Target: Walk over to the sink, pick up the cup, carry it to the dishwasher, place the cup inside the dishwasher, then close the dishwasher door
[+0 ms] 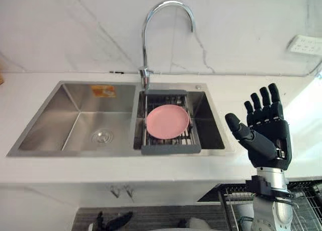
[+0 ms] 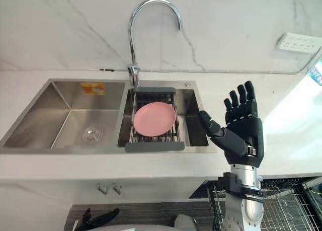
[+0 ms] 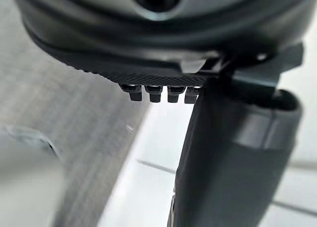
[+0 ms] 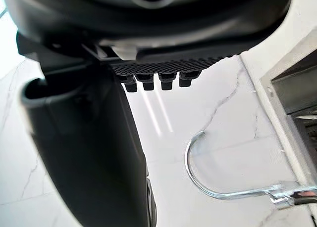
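Simply holds dark right hand upright beside the stainless steel double sink, fingers spread wide, grasping nothing.

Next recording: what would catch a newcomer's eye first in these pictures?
First, the robot's dark right hand, held up with fingers spread open, just right of the stainless steel double sink set in the white counter. Next, the round pink plate lying on a dark grey drain rack across the sink's right bowl, below the curved chrome faucet.
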Controlling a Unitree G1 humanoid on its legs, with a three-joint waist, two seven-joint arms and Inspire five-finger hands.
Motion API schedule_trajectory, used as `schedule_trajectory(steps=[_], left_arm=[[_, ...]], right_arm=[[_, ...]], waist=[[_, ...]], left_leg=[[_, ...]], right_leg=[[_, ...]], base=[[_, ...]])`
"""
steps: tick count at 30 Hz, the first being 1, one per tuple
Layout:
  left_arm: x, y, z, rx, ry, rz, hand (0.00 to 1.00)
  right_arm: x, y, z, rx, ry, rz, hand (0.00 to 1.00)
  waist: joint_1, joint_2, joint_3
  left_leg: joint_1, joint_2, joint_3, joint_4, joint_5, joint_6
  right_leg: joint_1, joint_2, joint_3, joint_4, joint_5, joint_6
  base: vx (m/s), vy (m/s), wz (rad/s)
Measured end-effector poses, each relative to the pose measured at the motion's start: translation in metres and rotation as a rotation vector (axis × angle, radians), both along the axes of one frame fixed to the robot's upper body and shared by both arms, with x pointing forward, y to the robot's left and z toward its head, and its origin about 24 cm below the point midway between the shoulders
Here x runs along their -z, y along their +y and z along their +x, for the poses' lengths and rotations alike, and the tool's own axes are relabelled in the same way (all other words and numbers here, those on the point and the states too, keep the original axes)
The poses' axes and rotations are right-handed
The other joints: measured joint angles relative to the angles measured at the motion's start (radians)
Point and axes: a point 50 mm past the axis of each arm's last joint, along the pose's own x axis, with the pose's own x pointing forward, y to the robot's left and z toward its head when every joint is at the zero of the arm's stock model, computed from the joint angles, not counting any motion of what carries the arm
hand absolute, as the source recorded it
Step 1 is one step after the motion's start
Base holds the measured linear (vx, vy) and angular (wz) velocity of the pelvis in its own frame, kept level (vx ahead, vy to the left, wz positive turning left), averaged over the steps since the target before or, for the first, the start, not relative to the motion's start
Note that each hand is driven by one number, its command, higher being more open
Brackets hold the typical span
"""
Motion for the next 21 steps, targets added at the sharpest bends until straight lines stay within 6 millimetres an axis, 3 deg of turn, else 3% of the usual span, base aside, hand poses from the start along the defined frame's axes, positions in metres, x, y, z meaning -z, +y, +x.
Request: schedule_trajectory(steps=[1,5,9,12,13,14,16,17,18,21], left_arm=[[0.000,-0.012,0.003,-0.009,-0.013,-0.031,1.00],[-0.001,-0.016,0.008,0.031,-0.016,-0.022,1.00],[0.000,-0.016,0.008,0.038,0.019,-0.026,1.00],[-0.002,-0.013,0.018,0.054,0.033,-0.029,1.00],[-0.002,-0.011,0.018,0.048,0.045,-0.030,1.00],[-0.003,-0.011,0.022,0.052,0.043,-0.034,1.00],[-0.004,-0.012,0.025,0.052,0.045,-0.040,1.00],[-0.005,-0.013,0.025,0.049,0.045,-0.042,1.00],[-0.004,-0.015,0.024,0.034,0.047,-0.059,1.00],[-0.005,-0.014,0.026,0.035,0.051,-0.048,1.00]], right_arm=[[-0.003,0.000,0.002,0.005,-0.017,0.003,1.00],[-0.013,0.004,0.000,-0.007,-0.057,0.005,1.00],[-0.022,0.005,0.002,-0.016,-0.108,0.002,1.00],[-0.025,0.008,0.003,-0.032,-0.119,-0.004,1.00],[-0.028,0.007,0.004,-0.031,-0.132,-0.011,1.00],[-0.033,0.006,0.008,-0.025,-0.163,-0.006,1.00],[-0.040,0.009,0.015,-0.047,-0.212,0.018,1.00],[-0.042,0.012,0.017,-0.059,-0.223,0.021,1.00],[-0.042,0.017,0.018,-0.087,-0.232,0.029,1.00],[-0.047,0.031,0.019,-0.170,-0.259,0.019,1.00]], waist=[[0.010,0.018,-0.005],[0.011,0.013,-0.011],[0.007,0.019,0.009],[-0.003,0.021,0.052],[0.003,0.020,0.062],[0.012,0.026,0.072],[0.027,0.032,0.075],[0.029,0.035,0.075],[0.036,0.042,0.072],[0.031,0.036,0.076]], left_leg=[[0.012,0.015,-0.006,-0.066,0.077,-0.013],[0.024,0.005,0.001,-0.025,0.081,-0.010],[0.014,-0.004,0.001,0.043,0.077,-0.017],[-0.122,0.036,0.008,0.374,0.063,0.008],[-0.180,0.062,0.005,0.459,0.009,0.024],[-0.206,0.054,-0.028,0.403,-0.033,0.029],[-0.249,0.030,-0.129,0.281,-0.029,0.024],[-0.257,0.027,-0.167,0.225,-0.011,0.015],[-0.240,0.020,-0.151,0.177,0.076,0.016],[-0.218,-0.003,-0.103,0.102,0.120,0.025]], right_leg=[[0.005,0.017,0.015,-0.017,0.002,0.012],[0.093,0.022,0.031,-0.154,0.048,0.042],[0.139,0.012,0.047,-0.217,0.065,0.046],[0.178,-0.010,0.039,-0.228,0.060,0.028],[0.190,-0.014,0.052,-0.240,0.055,0.030],[0.189,-0.014,0.071,-0.243,0.050,0.043],[0.160,-0.012,0.109,-0.234,0.047,0.048],[0.146,-0.009,0.121,-0.225,0.046,0.054],[0.122,-0.010,0.154,-0.210,0.045,0.066],[0.117,-0.012,0.217,-0.259,0.093,0.087]], base=[[0.14,0.001,-0.35],[0.14,0.072,-0.18],[0.12,0.064,-0.08],[0.05,0.005,0.18],[0.04,0.068,-0.07],[0.02,0.080,-0.20],[-0.02,0.088,-0.43],[-0.05,0.120,-0.60],[-0.04,0.114,-0.50],[-0.03,0.051,-0.38]])
